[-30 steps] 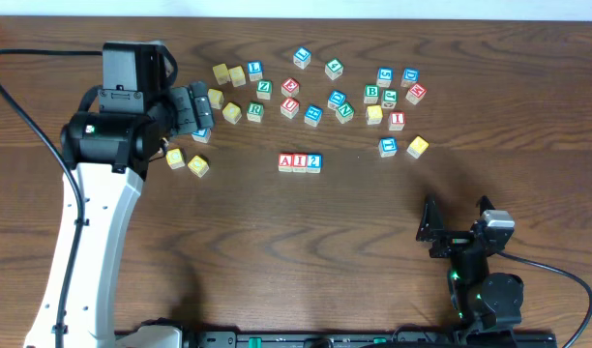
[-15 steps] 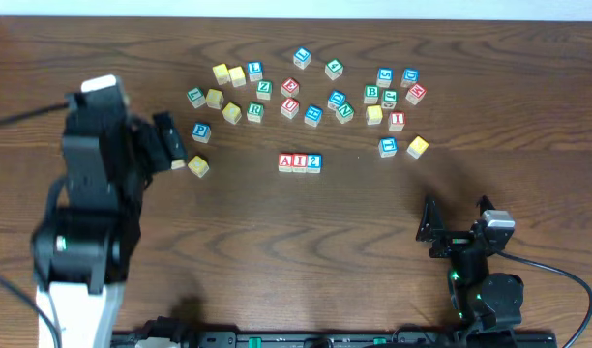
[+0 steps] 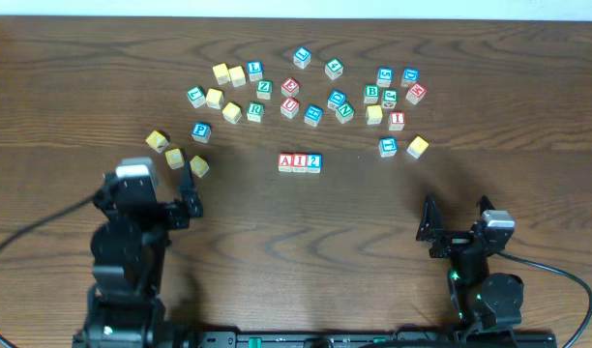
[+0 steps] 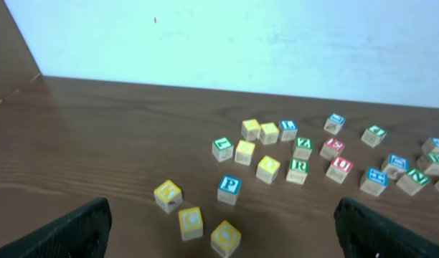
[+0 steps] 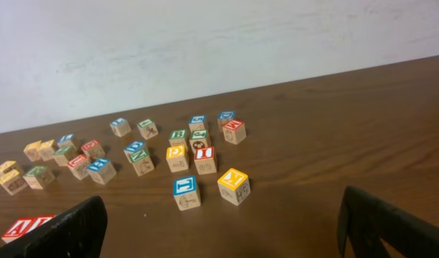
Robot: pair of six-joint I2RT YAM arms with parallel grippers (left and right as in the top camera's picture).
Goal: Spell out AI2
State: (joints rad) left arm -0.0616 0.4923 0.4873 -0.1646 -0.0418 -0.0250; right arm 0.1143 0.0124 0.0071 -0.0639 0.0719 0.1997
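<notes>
Overhead view of a dark wood table with small alphabet cubes on it. All places here are given from the I cube, which sits mid-table.

Far left of the I cube and nearer my base, my left gripper hangs with its fingers spread wide and nothing between them. Its wrist view shows only bare wood and loose cubes ahead. Just beyond that gripper's fingertips, toward the far edge, three yellow cubes lie in a loose cluster, well apart from the I cube.

The A cube touches the I cube on its left, and the 2 cube touches it on its right. The three stand in one straight line, faces up, reading AI2. Beyond the I cube, toward the far edge, the spare cubes are scattered in a band, none touching the line.

Far right of the I cube and nearer my base, my right gripper also stands spread wide and empty, well apart from every cube.

My judgement is that the spelling is done and this is the closing step, with both arms clear of the work. The next move calls for little. No more picking is needed, only care that neither gripper passes near the line and knocks it, and perhaps settling the arms at rest.
</notes>
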